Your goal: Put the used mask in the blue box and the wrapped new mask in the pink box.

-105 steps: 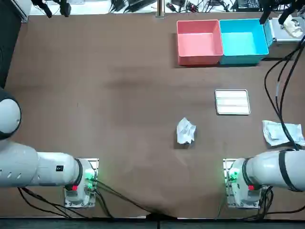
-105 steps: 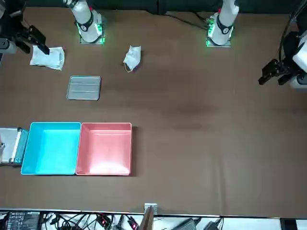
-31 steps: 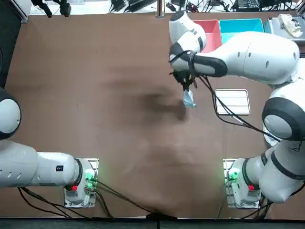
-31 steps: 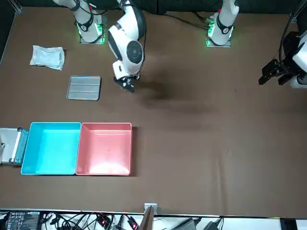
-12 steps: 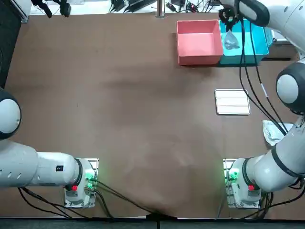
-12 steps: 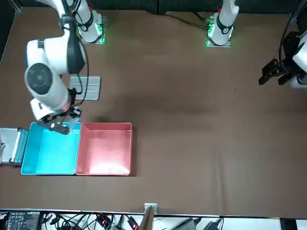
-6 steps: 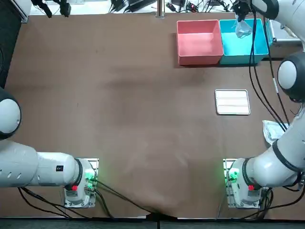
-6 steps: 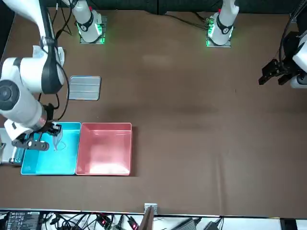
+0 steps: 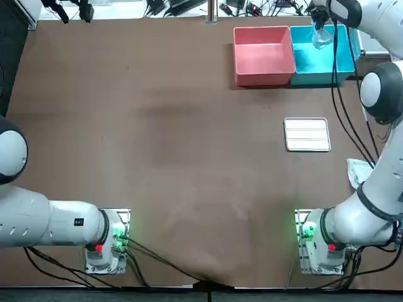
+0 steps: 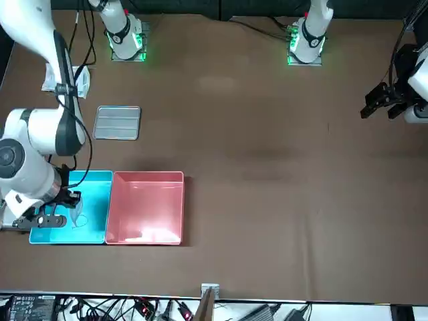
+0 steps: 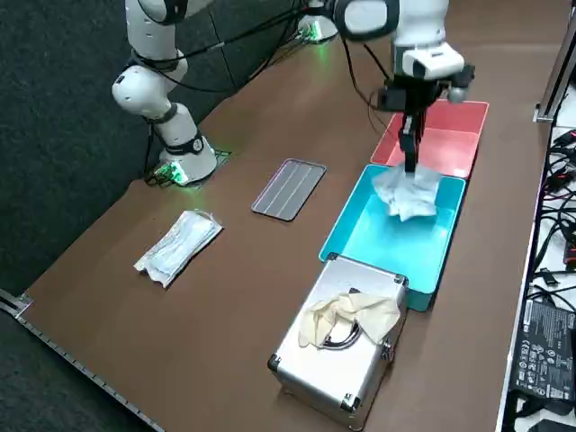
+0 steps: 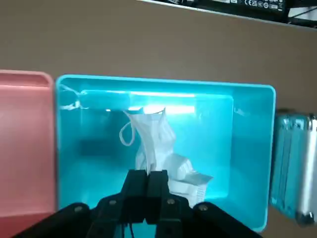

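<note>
Over the blue box (image 11: pixel 396 250), the right arm's tool (image 12: pixel 147 174) hangs with its 2 fingers pinched together on the used mask (image 12: pixel 152 139). The wrist view shows the crumpled white mask dangling from the tips within the box's walls. From the right side view it hangs toward the end that adjoins the pink box (image 11: pixel 452 144). Whether its lower folds already touch the box floor cannot be told.

The pink box is empty. The wrapped new mask (image 11: pixel 178 245) lies flat on the desk (image 11: pixel 225 297) near the desk's edge, well apart from both boxes. A ribbed metal tray (image 11: pixel 289 188) lies between it and them. A silver case (image 11: pixel 346 360) stands just beside the blue box's other end.

The step in hand looks like the release, so roughly half the task remains. The main risk is 1 ear loop, seen curling free near the fingers, snagging on a finger as they part. The light mask would then lift out with the tool. A release from too high could also let it drift onto the shared rim or into the pink box. Later, the flat, slick wrapper may slide away under a shallow pinch.
</note>
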